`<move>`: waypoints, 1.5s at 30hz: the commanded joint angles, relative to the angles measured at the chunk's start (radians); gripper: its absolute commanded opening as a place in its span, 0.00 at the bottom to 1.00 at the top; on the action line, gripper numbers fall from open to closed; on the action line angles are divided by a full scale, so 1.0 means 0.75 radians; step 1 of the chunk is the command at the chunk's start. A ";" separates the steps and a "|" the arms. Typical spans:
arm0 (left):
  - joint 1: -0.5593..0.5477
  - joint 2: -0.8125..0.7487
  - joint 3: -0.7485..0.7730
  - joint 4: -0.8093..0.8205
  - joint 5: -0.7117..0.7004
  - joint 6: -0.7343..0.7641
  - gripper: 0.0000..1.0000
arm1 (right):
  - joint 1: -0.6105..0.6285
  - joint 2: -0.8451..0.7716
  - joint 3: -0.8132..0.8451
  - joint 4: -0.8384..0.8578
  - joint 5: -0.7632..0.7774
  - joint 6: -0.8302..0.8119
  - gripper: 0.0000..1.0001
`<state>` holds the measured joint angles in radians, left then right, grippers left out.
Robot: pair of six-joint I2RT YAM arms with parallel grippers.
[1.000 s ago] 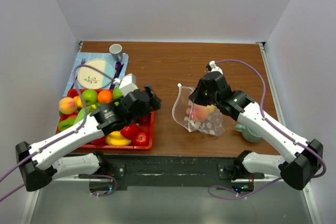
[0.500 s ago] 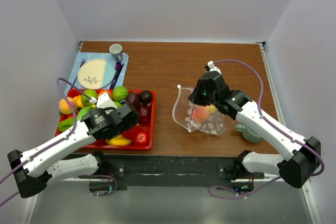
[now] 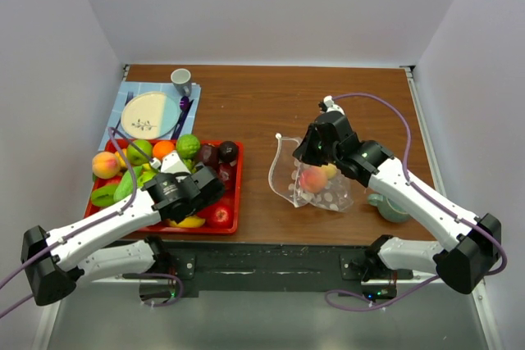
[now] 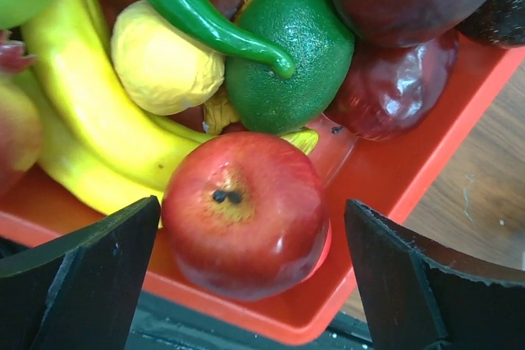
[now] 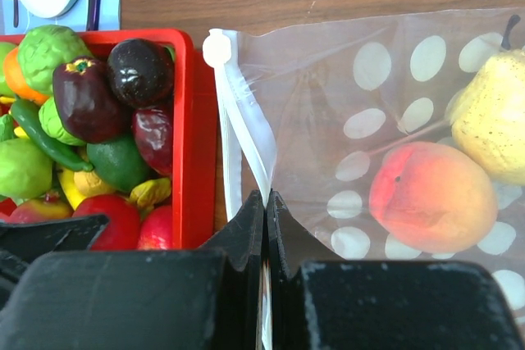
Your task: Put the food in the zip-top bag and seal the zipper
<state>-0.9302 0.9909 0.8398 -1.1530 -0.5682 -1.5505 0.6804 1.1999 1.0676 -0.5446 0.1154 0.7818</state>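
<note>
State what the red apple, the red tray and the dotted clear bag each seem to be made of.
Round red apple: likely moulded plastic or foam, semi-gloss, with soft even highlights. Red rectangular tray: seemingly smooth rigid plastic, uniform colour, rounded rim. Clear polka-dot bag: thin flexible plastic film; a peach shows through and it creases.

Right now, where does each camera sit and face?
Top external: above and behind the bases, looking down on the table; left arm and right arm show.
Left wrist: looking down at a red apple in the red tray; open jaws flank it.
Right wrist: looking along shut jaws pinching the zip-top bag.
Right wrist and top share the bagged peach.
</note>
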 commanded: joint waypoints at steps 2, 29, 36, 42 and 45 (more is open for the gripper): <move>0.005 0.053 -0.032 0.108 -0.022 0.002 1.00 | 0.005 -0.005 0.002 0.055 -0.013 -0.010 0.00; 0.005 0.274 0.185 1.406 0.544 0.846 0.13 | 0.030 -0.023 0.070 0.020 -0.021 0.019 0.00; -0.001 0.442 0.181 1.517 0.584 0.832 0.57 | 0.032 -0.052 0.074 -0.014 0.006 0.021 0.00; -0.001 0.444 0.179 1.511 0.582 0.865 0.95 | 0.034 -0.050 0.078 -0.010 0.008 0.025 0.00; -0.001 0.436 0.177 1.507 0.588 0.881 1.00 | 0.034 -0.043 0.082 -0.006 0.006 0.023 0.00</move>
<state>-0.9298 1.3354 0.9520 -0.1040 -0.1463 -0.9222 0.6991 1.1847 1.0817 -0.5621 0.1211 0.7883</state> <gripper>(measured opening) 0.984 0.012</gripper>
